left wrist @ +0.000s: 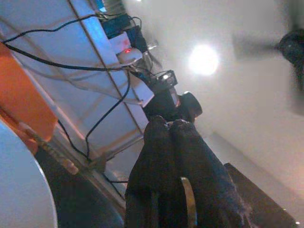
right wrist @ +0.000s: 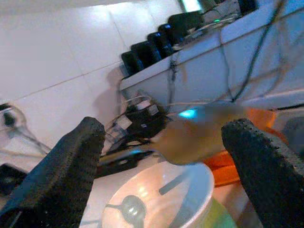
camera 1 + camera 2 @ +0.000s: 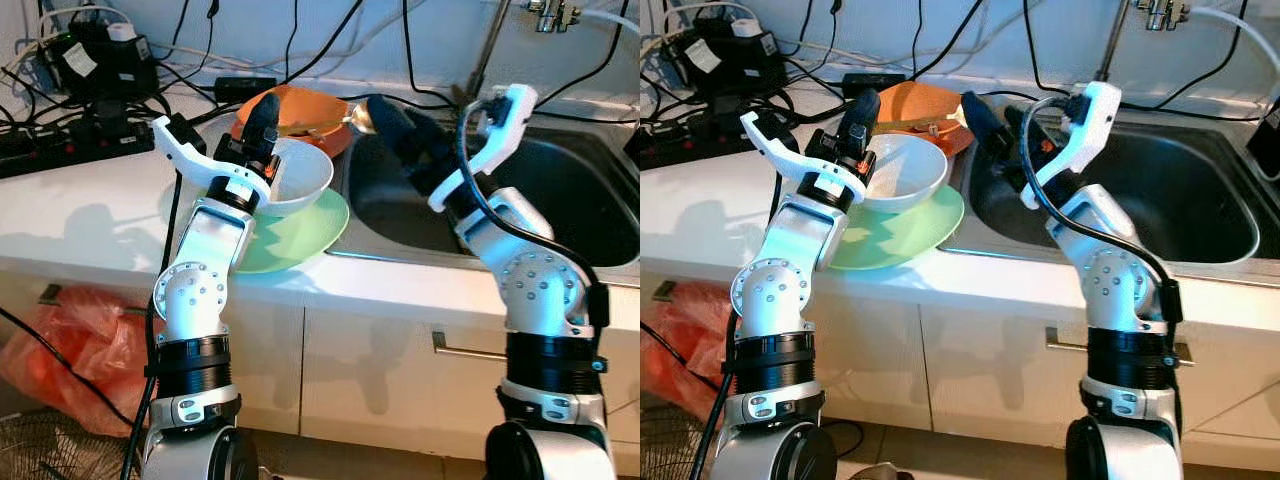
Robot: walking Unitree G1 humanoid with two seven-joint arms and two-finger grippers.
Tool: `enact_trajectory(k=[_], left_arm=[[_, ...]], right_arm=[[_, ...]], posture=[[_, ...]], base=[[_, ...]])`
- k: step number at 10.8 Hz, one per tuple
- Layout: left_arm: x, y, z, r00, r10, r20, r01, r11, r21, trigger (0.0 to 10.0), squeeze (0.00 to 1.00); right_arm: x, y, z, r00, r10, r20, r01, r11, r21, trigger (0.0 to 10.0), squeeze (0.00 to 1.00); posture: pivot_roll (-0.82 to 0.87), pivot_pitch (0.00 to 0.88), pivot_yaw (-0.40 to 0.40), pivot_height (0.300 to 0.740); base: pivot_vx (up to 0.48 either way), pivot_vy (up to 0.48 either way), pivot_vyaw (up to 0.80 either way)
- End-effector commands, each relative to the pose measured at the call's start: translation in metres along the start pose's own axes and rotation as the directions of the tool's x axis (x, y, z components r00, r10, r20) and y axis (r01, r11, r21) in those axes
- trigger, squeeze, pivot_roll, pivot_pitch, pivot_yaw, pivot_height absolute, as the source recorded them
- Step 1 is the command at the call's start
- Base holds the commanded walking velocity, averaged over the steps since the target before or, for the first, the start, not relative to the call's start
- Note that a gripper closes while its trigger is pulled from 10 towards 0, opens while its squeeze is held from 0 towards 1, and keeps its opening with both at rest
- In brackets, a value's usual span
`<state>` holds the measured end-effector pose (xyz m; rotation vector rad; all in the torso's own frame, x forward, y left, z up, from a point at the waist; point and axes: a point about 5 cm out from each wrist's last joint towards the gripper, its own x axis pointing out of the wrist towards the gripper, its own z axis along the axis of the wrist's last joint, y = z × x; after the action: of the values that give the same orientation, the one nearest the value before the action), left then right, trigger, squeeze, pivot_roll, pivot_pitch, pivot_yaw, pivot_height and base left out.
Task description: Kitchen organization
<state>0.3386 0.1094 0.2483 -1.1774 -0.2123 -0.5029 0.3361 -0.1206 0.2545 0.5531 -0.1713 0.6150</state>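
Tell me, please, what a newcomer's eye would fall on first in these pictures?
Likely the dish stack at the counter's edge beside the sink: a white bowl on a green plate, with an orange plate behind. The left gripper rises shut at the bowl's rim, and the right gripper, open, reaches over from the sink side. A tangle of black cables crowds the back counter.

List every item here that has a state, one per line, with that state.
White bowl: upright, stacked on the green plate, empty.
Green plate: flat on the counter, overhanging the sink rim.
Orange bowl: behind the white bowl.
Left claw: shut, above the white bowl.
Right claw: open.
Sink: dry.
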Motion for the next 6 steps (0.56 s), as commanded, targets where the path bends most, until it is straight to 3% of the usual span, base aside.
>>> enact_trajectory(k=[1, 3, 5, 6], left_arm=[[0.004, -0.013, -0.036, 0.999, -0.042, -0.006, 0.041, 0.984, -0.176, 0.0, 0.00], [0.005, -0.011, -0.031, 0.999, -0.039, 0.017, 0.041, 0.983, -0.179, 0.0, 0.00], [0.005, -0.012, -0.034, 0.999, -0.051, -0.003, 0.050, 0.983, -0.178, 0.0, 0.00], [0.007, -0.012, -0.041, 0.996, -0.066, -0.057, 0.055, 0.984, -0.172, 0.0, 0.00]], right_arm=[[0.003, -0.007, 0.010, 0.995, -0.079, 0.055, 0.081, 0.996, -0.027, 10.0, 0.00], [0.000, -0.026, 0.020, 0.962, -0.238, 0.136, 0.251, 0.964, -0.083, 10.0, 0.00], [-0.003, -0.033, 0.018, 0.951, -0.283, 0.125, 0.291, 0.955, -0.051, 10.0, 0.00], [-0.001, -0.029, 0.006, 0.962, -0.260, 0.083, 0.260, 0.966, 0.011, 10.0, 0.00]], posture=[[-0.04, 0.000, -0.025, 0.740], [-0.04, 0.000, -0.023, 0.740], [-0.03, 0.000, -0.019, 0.740], [-0.03, 0.000, -0.008, 0.740]], base=[[0.000, 0.000, 0.00], [0.000, 0.000, 0.00], [0.000, 0.000, 0.00], [0.000, 0.000, 0.00]])
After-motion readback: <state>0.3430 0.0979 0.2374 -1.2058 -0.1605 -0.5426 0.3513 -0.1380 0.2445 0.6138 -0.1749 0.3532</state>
